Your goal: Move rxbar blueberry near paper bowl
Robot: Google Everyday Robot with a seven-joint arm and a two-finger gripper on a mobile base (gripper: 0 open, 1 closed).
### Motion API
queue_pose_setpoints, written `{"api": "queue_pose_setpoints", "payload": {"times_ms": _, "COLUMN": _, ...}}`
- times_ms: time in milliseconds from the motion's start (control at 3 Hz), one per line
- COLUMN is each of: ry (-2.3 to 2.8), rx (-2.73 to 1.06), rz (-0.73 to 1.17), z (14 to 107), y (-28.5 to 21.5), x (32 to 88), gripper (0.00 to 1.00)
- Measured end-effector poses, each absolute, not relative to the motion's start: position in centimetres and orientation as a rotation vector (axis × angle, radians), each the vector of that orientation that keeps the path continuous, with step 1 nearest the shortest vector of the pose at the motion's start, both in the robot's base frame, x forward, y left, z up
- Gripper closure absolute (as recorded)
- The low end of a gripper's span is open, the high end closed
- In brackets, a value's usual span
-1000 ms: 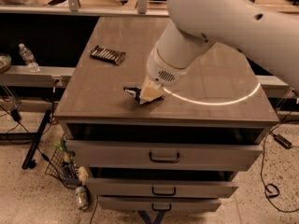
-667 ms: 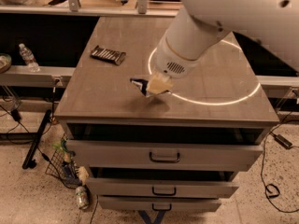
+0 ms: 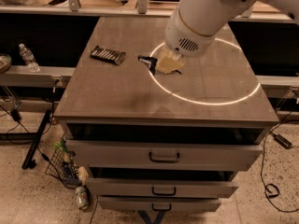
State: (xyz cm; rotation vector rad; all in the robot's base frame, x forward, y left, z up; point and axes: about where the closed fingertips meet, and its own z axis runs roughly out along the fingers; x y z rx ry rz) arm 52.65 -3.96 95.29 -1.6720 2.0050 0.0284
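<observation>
Mid-frame, over the flat grey bench point(image 3: 117, 97), the gripper point(image 3: 161, 65) pinches the small dark blue shiny snack bar point(image 3: 146, 60) in its jaws, right of a flat black striped packet point(image 3: 108, 55).

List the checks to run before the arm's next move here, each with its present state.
1. Dark navy-blue flat snack bar held by the gripper: ok, it juts leftward from the gripper over the grey cabinet top.
2. Round white paper bowl in sight: not ok, none shows; the white arm may hide it.
3. Black striped packet apart from the bar: ok, it lies further left.
4. Bar lifted off the top: ok.
5. Gripper inside the top's edges: ok.
</observation>
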Motion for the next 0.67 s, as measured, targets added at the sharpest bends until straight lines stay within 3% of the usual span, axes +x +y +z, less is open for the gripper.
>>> {"api": "queue_pose_setpoints", "payload": {"times_ms": 333, "ry": 1.996, "rx": -1.655, "rz": -0.037, "z": 96.1, "y": -4.9, "x": 53.6, "gripper": 1.0}}
{"api": "queue_pose_setpoints", "payload": {"times_ms": 667, "ry": 1.978, "rx": -1.627, "rz": -0.197, "z": 97.6, "y": -10.3, "x": 58.3, "gripper": 1.0}}
